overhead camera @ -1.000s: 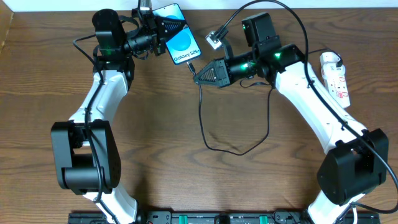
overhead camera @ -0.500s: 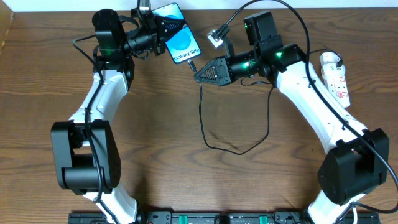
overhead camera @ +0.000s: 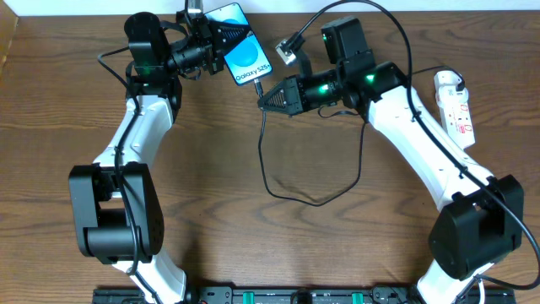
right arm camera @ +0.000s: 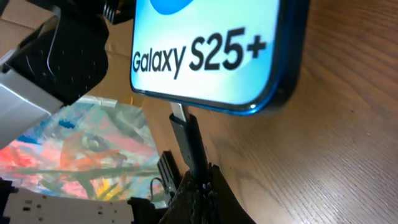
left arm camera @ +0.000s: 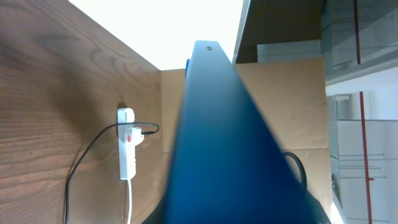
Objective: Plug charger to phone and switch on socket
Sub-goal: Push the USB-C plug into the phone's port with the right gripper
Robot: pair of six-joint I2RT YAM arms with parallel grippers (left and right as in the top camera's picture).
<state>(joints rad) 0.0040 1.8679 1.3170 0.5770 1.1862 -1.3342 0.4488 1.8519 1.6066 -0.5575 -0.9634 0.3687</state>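
The phone [overhead camera: 245, 57], blue screen with "Galaxy S25+" text, is held tilted at the table's far edge by my left gripper [overhead camera: 216, 35], which is shut on it. In the left wrist view the phone [left arm camera: 230, 143] fills the middle as a dark blue slab and hides the fingers. My right gripper [overhead camera: 263, 97] is shut on the charger plug [right arm camera: 186, 138], whose metal tip touches the phone's bottom edge [right arm camera: 211, 107]. The black cable [overhead camera: 295, 196] loops across the table. The white socket [overhead camera: 454, 103] lies at the far right; it also shows in the left wrist view [left arm camera: 127, 143].
A small grey-white adapter [overhead camera: 288, 51] on a black cord hangs near the right arm. A thin white cord [left arm camera: 130, 202] runs from the socket. Cardboard [left arm camera: 292, 99] stands beyond the table's edge.
My right gripper has moved left toward the phone with the plug. The cable loop on the table has shifted left. The left arm and phone have stayed still.
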